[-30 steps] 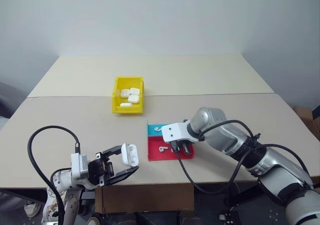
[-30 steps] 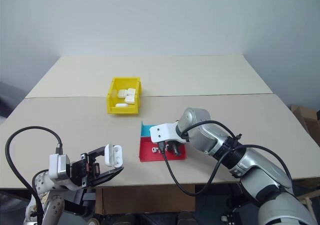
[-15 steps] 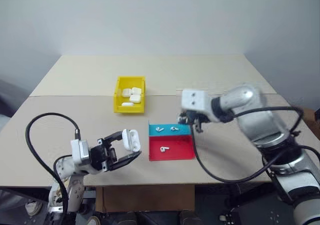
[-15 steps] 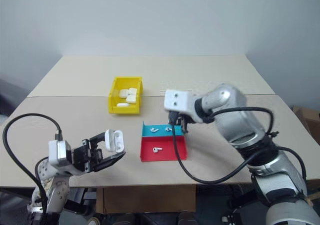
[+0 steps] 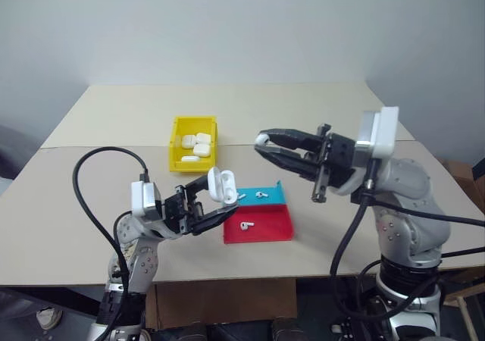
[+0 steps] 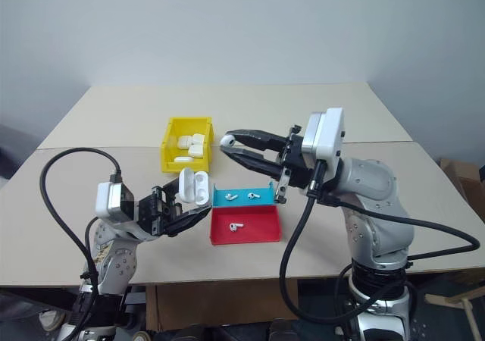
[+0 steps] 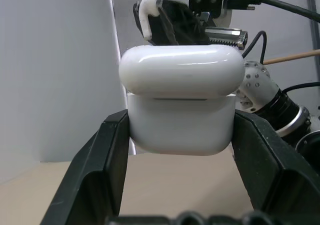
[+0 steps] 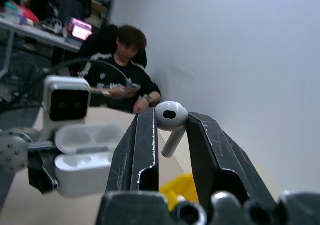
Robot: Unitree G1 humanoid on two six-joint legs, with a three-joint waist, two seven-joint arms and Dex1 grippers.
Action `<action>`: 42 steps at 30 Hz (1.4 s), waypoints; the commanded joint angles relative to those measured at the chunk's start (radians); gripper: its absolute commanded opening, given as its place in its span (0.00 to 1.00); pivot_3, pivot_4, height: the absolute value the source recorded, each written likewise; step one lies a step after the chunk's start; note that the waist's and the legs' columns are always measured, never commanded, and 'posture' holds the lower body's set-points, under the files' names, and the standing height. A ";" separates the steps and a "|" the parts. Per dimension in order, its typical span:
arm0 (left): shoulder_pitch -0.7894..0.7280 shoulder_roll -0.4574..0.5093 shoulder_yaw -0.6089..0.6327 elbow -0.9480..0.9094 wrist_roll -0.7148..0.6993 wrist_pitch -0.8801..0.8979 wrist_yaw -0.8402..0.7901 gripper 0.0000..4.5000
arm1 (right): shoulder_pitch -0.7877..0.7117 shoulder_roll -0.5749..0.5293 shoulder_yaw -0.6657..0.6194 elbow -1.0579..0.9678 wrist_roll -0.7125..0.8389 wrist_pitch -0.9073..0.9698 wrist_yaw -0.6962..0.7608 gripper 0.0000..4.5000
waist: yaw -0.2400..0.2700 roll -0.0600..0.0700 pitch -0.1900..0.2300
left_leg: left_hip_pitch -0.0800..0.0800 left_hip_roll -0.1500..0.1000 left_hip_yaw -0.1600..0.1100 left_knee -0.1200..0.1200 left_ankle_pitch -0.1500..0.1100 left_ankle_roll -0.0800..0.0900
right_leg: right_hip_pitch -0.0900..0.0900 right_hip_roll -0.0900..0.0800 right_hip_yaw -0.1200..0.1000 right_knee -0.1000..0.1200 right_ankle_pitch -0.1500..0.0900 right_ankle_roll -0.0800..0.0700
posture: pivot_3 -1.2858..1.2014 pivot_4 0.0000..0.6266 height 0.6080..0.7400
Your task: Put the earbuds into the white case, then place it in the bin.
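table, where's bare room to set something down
The table is free on the far half behind the yellow bin, and on the near half right of the red-and-blue tray. It is crowded between bin and tray.

plain pale wall behind a beige table.

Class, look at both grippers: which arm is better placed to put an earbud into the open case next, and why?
The right. The right gripper already pinches an earbud and is aimed toward the white case. The left gripper is occupied holding that case, lid open, so it can only steady it.
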 commanded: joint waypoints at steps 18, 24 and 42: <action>-0.002 0.024 -0.003 -0.079 -0.037 0.062 -0.038 0.61 | 0.017 -0.018 0.184 0.128 0.059 -0.204 0.055 0.17 | 0.003 0.000 0.000 | -0.001 0.000 0.000 0.000 0.000 0.000 | 0.000 0.000 0.000 -0.001 0.000 0.000 | 0.52 0.24 1.00; -0.010 0.026 -0.005 -0.083 -0.039 0.066 -0.033 0.61 | 0.035 -0.032 0.205 0.148 0.029 -0.257 0.050 0.17 | 0.003 0.000 0.000 | -0.001 0.000 0.000 0.000 0.000 0.000 | 0.000 0.000 0.000 -0.001 0.000 0.000 | 0.52 0.24 1.00; -0.012 0.029 -0.021 -0.084 -0.013 0.069 -0.029 0.61 | 0.059 -0.080 0.257 0.179 -0.047 -0.348 0.051 0.17 | 0.004 0.000 0.000 | -0.001 0.000 0.000 0.000 0.000 0.000 | 0.000 0.000 0.000 -0.001 0.000 0.000 | 0.52 0.24 1.00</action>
